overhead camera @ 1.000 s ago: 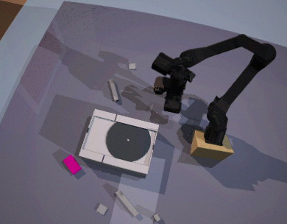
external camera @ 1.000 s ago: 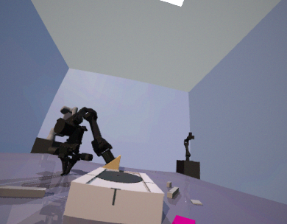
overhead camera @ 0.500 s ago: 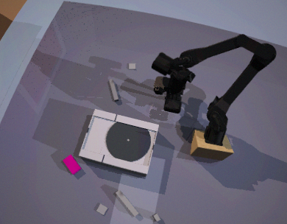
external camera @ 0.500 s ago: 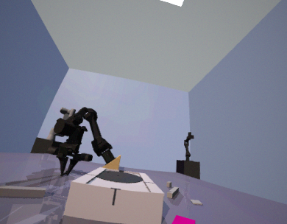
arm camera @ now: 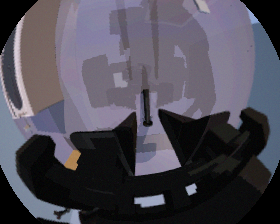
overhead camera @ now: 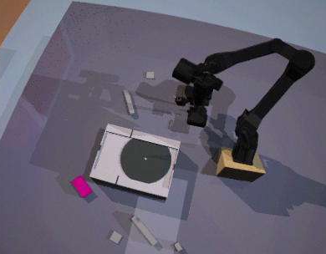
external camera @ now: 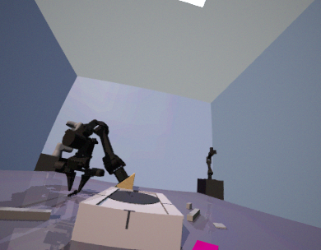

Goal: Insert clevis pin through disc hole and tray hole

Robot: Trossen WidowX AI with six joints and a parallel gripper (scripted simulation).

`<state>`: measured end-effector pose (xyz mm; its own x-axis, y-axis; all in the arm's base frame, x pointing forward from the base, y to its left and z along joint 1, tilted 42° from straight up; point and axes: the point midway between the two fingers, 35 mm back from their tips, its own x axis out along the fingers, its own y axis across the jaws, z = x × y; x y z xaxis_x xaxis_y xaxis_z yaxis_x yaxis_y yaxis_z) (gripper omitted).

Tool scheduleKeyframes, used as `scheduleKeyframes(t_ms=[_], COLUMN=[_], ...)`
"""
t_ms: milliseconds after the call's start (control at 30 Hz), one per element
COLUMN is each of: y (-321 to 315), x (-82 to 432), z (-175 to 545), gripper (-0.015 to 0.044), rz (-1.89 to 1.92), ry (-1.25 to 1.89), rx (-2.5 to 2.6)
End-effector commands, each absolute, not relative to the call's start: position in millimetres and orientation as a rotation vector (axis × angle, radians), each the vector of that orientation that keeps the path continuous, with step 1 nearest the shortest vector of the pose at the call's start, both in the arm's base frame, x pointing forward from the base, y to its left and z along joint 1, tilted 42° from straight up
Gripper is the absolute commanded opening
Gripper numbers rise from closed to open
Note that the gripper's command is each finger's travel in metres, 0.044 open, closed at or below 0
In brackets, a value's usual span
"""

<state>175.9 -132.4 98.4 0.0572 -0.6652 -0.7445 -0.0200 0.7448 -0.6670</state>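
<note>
Parted at the fingertips, with nothing gripped between: the gripper (overhead camera: 191, 106) (external camera: 76, 191) (arm camera: 147, 112), pointed down toward the desk (overhead camera: 48, 200) (external camera: 282, 222) (arm camera: 231, 60), well apart from the tray (overhead camera: 107, 156) (external camera: 101, 224) (arm camera: 46, 65). In line with the gap in the wrist view, the pin (external camera: 72, 193) (arm camera: 146, 107), apparently lying on the desk beyond the tray as seen from outside, hidden in the top view. Probably opened so as to leave room on both sides of the shaft before any closing; best to descend centred, for fear of nudging or rolling something so thin. Head end nearer the fingers, so likely graspable close to the head, leaving the shank free for the holes. Flat inside the tray, the disc (overhead camera: 138, 167) (external camera: 134, 197) (arm camera: 12, 75), presumably placed to bring hole over hole; impossible to tell how exactly aligned. Insertion not yet done.
</note>
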Motion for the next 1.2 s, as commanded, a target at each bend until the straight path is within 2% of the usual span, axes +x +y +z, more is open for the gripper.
scheduleKeyframes(t_ms=[0,1167], y=[-128.7,-92.9], x=[176.2,173.1], z=[104.1,139.5], gripper=[0.016,0.016], rz=[-0.541,-0.545], ry=[1.443,1.439], rx=[-0.598,-0.581])
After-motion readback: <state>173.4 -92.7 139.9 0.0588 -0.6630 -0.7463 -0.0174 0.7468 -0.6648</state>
